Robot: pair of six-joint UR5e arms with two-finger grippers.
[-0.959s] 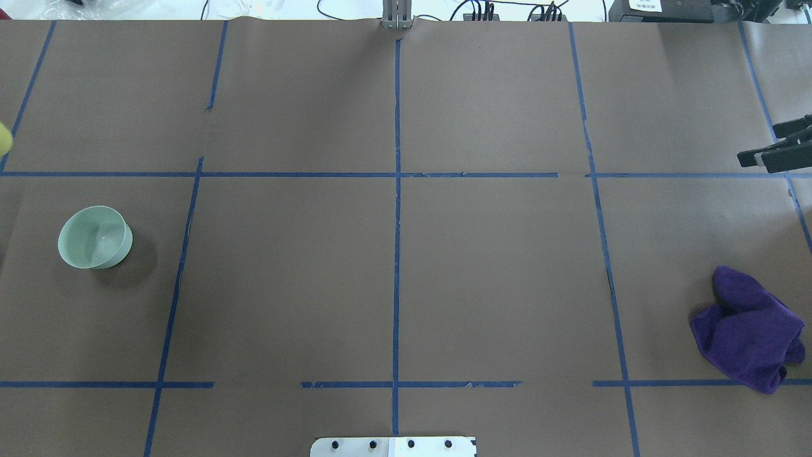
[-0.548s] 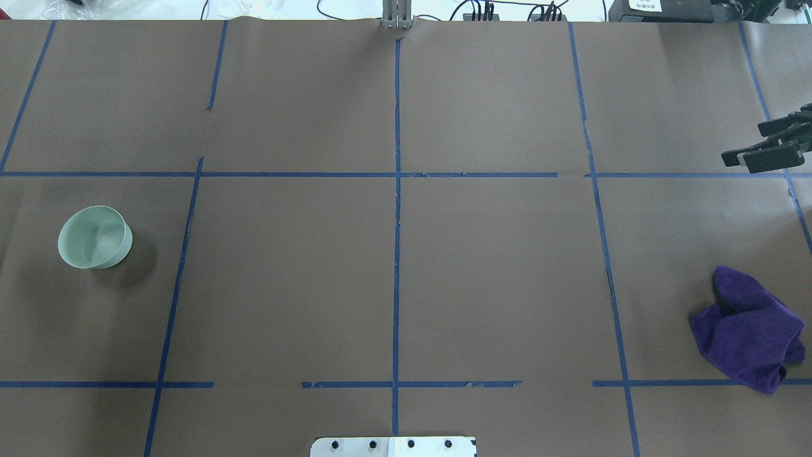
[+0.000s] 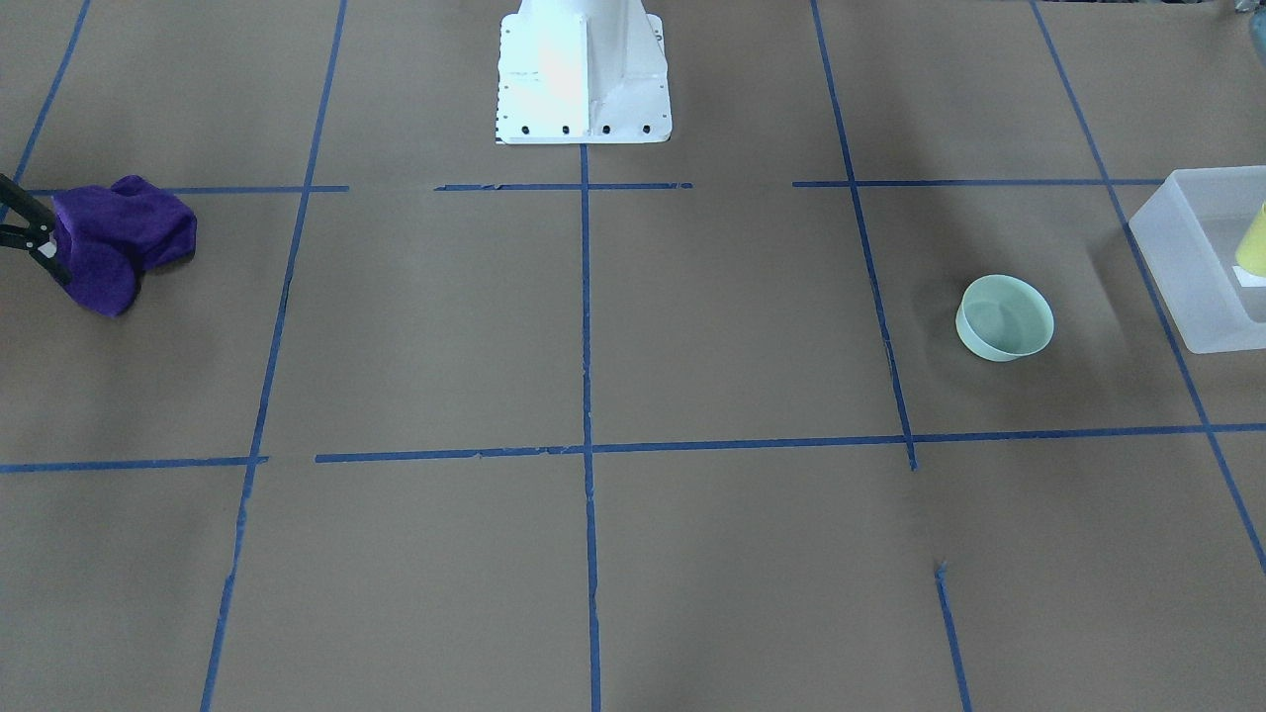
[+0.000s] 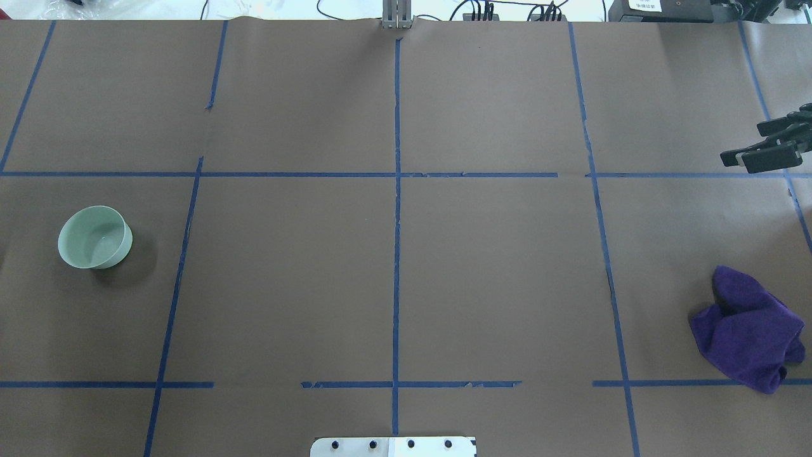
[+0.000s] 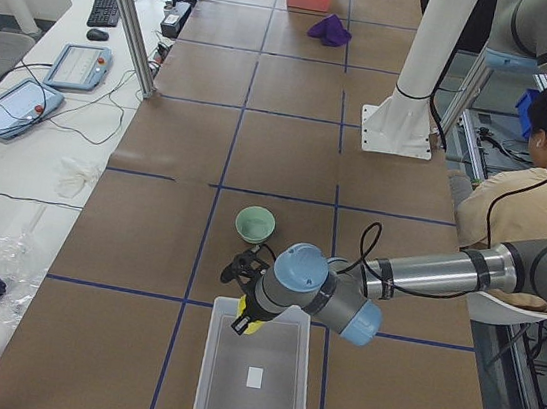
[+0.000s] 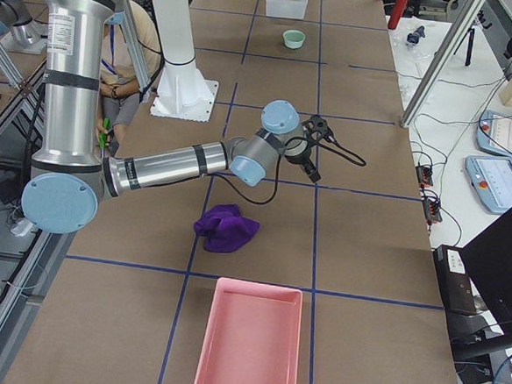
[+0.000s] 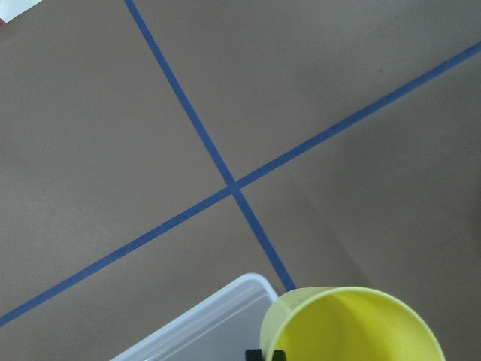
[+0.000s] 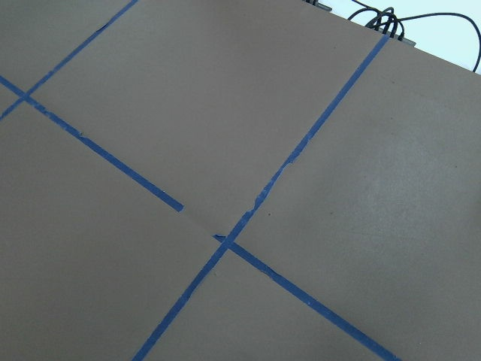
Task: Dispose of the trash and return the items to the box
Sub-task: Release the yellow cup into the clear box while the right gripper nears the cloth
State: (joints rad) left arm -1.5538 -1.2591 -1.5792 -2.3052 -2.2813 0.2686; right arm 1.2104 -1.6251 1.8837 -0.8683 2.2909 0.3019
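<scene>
Close in by the base, nothing stirs. The purple cloth (image 4: 745, 333) lies crumpled on the robot's right, in the same spot as a second ago.

A row further out on the left, the green bowl (image 4: 95, 237) sits upright on the brown-papered table (image 4: 495, 273), also untouched.

Now the real news. The sliver of yellow that showed at the overhead view's left edge a second ago has slipped out of that view. The side camera shows where it went. The left gripper (image 5: 245, 314) hangs over the box (image 3: 1167, 267) at the table's left end. Its fingers are pinched on the yellow cup (image 7: 353, 327), which is off the table and tipped, above the end of the box nearest the bowl. The cup is carried but not yet set down, so I judge the step in hand to be the drop into the box. A release should finish this item.

Further out on the right, the right gripper (image 4: 748, 143) has crept a little inward and away from the base. Its fingers are spread and it carries nothing. It hovers well apart from the cloth, so it may be lining up for that next, though whether the cloth counts as trash or as an item I cannot tell.
</scene>
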